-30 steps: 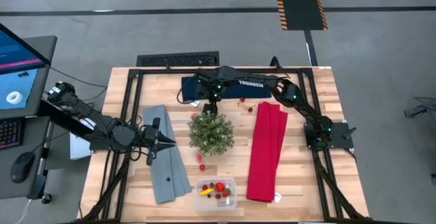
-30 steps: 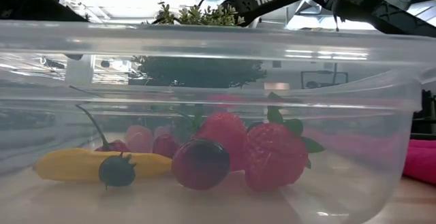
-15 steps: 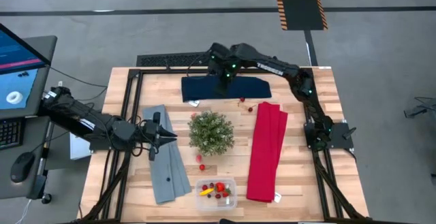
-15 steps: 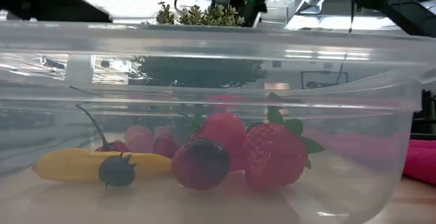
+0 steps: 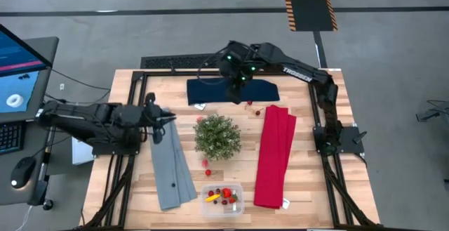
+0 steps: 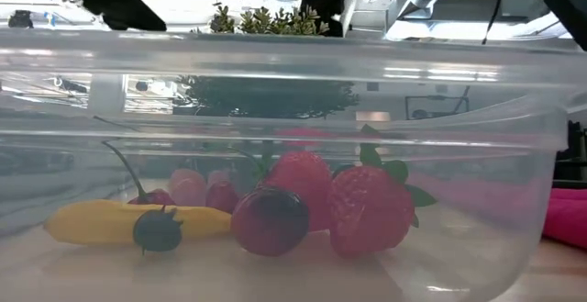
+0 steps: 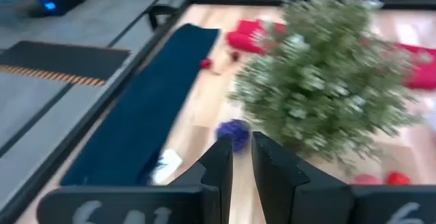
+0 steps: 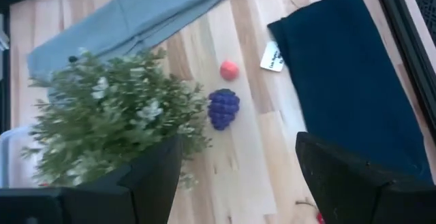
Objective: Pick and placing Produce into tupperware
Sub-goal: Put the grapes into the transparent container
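Observation:
The clear tupperware sits at the table's near edge. Inside it lie two strawberries, a yellow piece and dark berries. A purple grape cluster and a red berry rest on the wood between the plant and the navy cloth. More red berries lie just on the near side of the plant. My left gripper hovers shut over the grey cloth's far end and points at the grapes. My right gripper is open above the navy cloth.
A bushy green potted plant stands mid-table. A grey cloth lies to its left and a folded red cloth to its right. Two small red berries lie near the red cloth's far end, and a white tag sits by the navy cloth.
My right gripper has swung from the plant's far side toward the table's far edge, over the navy cloth. My left gripper has moved along the grey cloth toward the far edge. The fruit in the tupperware has stayed put.

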Robot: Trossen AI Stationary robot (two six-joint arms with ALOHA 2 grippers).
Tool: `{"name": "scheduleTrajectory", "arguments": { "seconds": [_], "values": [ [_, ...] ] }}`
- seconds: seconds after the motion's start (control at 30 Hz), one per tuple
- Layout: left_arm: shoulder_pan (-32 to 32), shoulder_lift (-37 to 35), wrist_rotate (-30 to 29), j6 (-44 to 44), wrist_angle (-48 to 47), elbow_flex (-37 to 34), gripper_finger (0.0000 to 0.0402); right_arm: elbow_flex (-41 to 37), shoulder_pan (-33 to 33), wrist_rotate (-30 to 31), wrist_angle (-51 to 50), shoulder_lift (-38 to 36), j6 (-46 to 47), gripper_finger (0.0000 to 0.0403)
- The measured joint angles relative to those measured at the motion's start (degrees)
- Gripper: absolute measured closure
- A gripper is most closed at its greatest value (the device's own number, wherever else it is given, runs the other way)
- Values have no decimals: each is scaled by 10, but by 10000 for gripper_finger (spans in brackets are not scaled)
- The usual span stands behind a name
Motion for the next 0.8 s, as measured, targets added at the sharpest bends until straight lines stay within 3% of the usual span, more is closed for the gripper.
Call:
{"name": "scheduleTrajectory", "arguments": {
  "seconds": [0.4, 0.53, 0.63, 0.8],
  "values": [
    [173, 140, 98, 68, -59, 81, 365, 0, 73, 2, 3, -101, 17, 92],
    [208, 194, 113, 89, -71, 82, 396, 0, 91, 41, -12, -122, 30, 92],
    [223, 231, 150, 121, -62, 82, 400, 0, 103, 73, -20, -124, 32, 92],
    [248, 302, 216, 127, -51, 82, 401, -2, 121, 78, -28, -117, 36, 92]
  ]
}}
